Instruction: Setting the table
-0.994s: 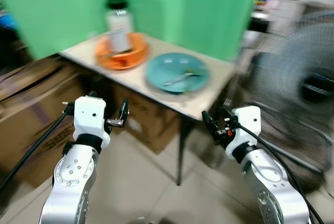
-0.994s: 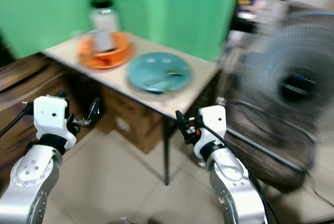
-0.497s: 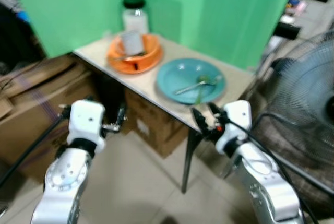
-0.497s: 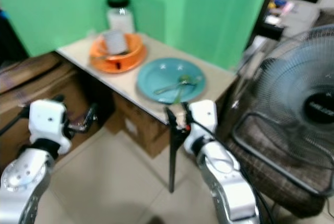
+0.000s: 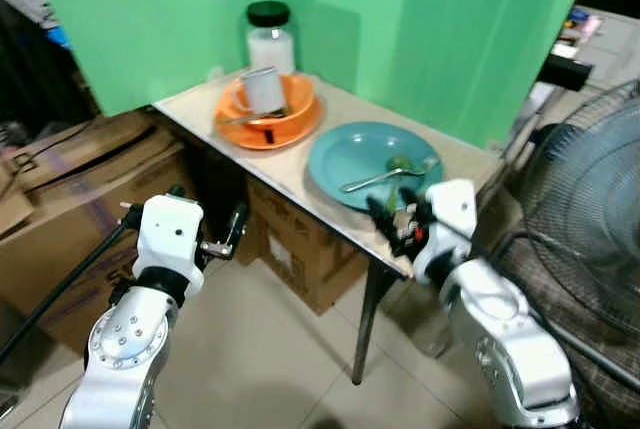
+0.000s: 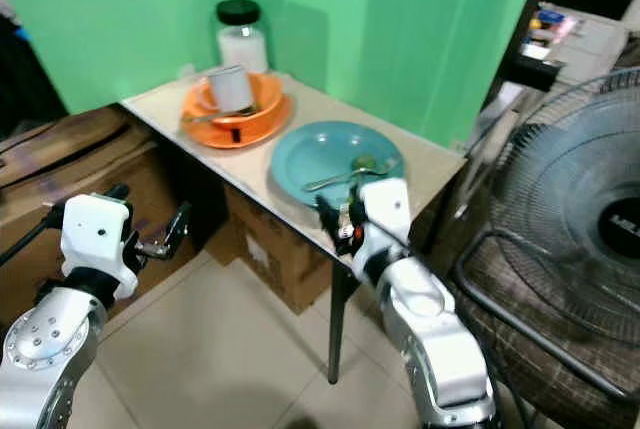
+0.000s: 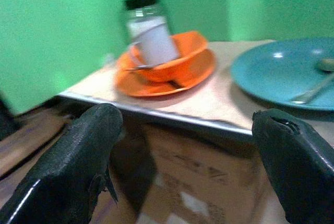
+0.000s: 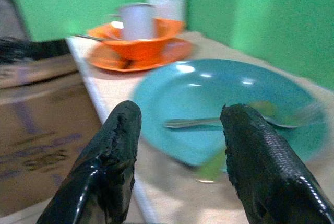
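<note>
the right gripper [image 5: 392,221], fingers apart and empty, hangs at the table [image 5: 300,164] edge by the blue plate [image 5: 350,154] holding a spoon [image 5: 380,177], seemingly approaching to grasp it, while the left gripper [image 5: 232,227], also spread, waits below.

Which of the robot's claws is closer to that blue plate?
Right. The right gripper is at the blue plate's near rim; the left gripper hangs below the table edge, off toward the orange bowl end.
</note>
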Tool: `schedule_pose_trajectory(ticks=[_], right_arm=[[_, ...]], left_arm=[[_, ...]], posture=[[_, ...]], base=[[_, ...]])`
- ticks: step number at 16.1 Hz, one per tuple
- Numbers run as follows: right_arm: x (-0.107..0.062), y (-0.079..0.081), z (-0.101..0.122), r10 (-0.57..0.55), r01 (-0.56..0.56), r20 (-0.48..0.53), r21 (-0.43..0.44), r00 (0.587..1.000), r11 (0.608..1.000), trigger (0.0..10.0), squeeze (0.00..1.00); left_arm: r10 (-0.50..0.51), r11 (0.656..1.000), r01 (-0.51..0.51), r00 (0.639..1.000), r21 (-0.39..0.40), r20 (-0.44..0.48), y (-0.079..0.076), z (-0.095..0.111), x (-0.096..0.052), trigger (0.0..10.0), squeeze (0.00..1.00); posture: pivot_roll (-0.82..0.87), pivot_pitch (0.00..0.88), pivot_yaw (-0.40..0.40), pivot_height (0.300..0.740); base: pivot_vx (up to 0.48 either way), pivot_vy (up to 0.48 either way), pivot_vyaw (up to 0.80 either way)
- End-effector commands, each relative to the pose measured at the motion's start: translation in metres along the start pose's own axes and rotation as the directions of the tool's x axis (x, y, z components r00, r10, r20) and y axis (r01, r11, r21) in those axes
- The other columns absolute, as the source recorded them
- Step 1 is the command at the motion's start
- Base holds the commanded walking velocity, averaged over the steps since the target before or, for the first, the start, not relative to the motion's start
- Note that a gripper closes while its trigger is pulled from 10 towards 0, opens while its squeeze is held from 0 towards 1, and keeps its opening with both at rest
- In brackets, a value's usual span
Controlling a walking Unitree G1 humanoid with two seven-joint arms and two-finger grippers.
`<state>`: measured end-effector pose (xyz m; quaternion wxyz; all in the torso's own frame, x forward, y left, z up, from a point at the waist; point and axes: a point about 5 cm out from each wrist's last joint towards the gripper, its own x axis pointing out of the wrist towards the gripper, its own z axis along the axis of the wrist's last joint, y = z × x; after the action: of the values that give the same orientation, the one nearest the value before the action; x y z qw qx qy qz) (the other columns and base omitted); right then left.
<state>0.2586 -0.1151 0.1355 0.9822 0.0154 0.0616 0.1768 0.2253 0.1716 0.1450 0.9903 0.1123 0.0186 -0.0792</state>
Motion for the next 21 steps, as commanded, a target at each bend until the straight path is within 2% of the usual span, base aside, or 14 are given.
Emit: schedule_pose_trajectory(ticks=[1,10,16,19,21], right_arm=[[0.000,-0.006,-0.001,-0.035,0.035,-0.022,-0.008,0.999,0.999,10.0,0.00],[0.005,-0.003,0.001,-0.038,0.040,-0.037,0.045,0.999,0.998,10.0,0.00],[0.005,-0.004,-0.001,-0.041,0.043,-0.055,0.036,0.998,0.998,10.0,0.00],[0.004,-0.006,0.001,-0.048,0.048,-0.053,0.006,0.997,0.999,10.0,0.00],[0.005,-0.005,0.005,-0.036,0.035,-0.085,-0.014,0.996,0.999,10.0,0.00]], left_arm=[[-0.023,1.000,0.023,1.000,-0.006,-0.006,-0.003,0.000,0.001,10.0,0.00],[-0.037,0.999,0.037,0.999,-0.013,0.006,-0.004,0.002,0.003,10.0,0.00],[-0.050,0.999,0.050,0.999,-0.011,0.000,-0.006,0.000,0.004,10.0,0.00],[-0.088,0.996,0.088,0.996,-0.029,0.012,-0.010,0.002,0.006,10.0,0.00],[-0.210,0.976,0.210,0.978,-0.048,0.012,-0.021,0.001,0.002,10.0,0.00]], posture=[[0.09,0.017,0.037,0.740],[0.09,0.015,0.036,0.740],[0.08,0.013,0.043,0.740],[0.07,0.008,0.046,0.740],[0.06,0.000,0.047,0.740]], base=[[0.266,0.000,0.00],[0.298,0.000,0.00],[0.297,0.000,-0.13],[0.259,0.000,-0.26],[0.000,0.000,0.00]])
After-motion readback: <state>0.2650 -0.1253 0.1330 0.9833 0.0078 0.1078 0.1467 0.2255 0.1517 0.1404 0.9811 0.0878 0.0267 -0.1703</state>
